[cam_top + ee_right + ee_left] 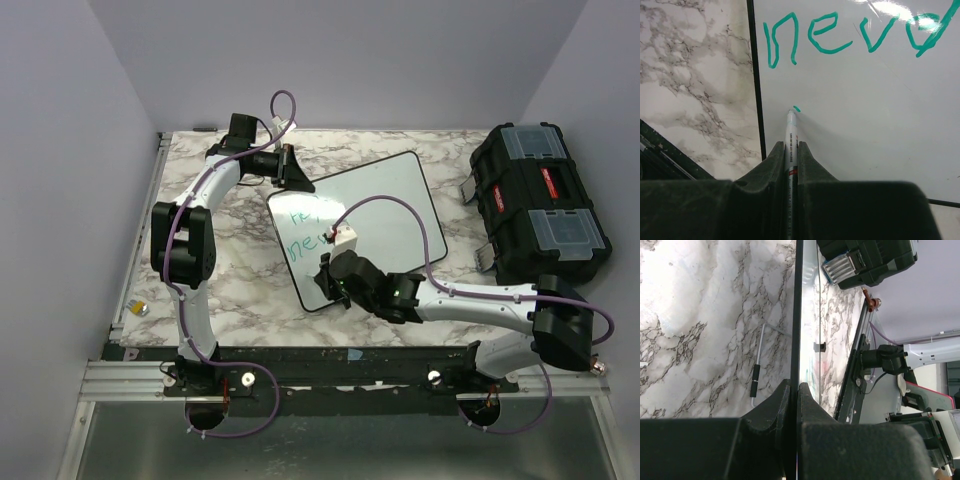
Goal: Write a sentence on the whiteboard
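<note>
The whiteboard [385, 215] lies tilted on the marble table, with green words [302, 232] of the sentence at its left side. The right wrist view shows "neve" [840, 35] in green and a small fresh mark [797, 108] below it. My right gripper [791, 150] is shut on a white marker [790, 132] whose tip touches the board [865, 125] next to that mark. My left gripper [795, 392] is shut on the board's thin black edge [798, 315] at its far left corner [290, 175].
A black toolbox [538, 200] with clear lid compartments stands at the right, also in the left wrist view as the toolbox [865, 260]. A thin pen-like thing [756, 377] lies on the marble beside the board. A small yellow thing [140, 308] sits on the table near its left edge.
</note>
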Robot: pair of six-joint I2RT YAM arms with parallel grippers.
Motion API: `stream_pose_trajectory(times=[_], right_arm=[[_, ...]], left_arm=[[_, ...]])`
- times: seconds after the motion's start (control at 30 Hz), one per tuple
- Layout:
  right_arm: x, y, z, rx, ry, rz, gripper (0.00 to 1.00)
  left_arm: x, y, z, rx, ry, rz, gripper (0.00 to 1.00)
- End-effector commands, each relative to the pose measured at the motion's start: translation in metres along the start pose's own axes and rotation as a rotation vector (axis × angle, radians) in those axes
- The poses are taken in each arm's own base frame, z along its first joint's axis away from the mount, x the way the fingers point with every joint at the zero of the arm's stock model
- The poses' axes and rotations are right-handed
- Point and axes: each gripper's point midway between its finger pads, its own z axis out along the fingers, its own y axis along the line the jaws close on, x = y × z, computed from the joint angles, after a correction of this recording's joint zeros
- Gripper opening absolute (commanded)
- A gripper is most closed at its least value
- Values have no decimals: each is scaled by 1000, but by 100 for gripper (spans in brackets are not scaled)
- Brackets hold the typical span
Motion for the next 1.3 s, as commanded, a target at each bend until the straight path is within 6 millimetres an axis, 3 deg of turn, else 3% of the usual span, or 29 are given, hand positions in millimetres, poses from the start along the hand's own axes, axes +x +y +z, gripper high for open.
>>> stream_pose_trajectory(times=[0.0, 0.4, 0.77, 0.97, 1.27], right_arm=[[-14, 7, 4, 1, -58, 10, 1], [-4, 17, 12, -11, -19, -17, 1], [22, 4, 3, 24, 51, -25, 1], [27, -16, -6, 92, 49, -14, 1], [42, -11, -7, 50, 100, -19, 1]], left_arm=[[-31, 12, -15, -120, -96, 185, 0], [-31, 11, -15, -118, -96, 184, 0], [-32, 11, -16, -119, -98, 186, 0], [-31, 11, -16, -118, -98, 185, 0], [-31, 11, -16, -118, -98, 183, 0]])
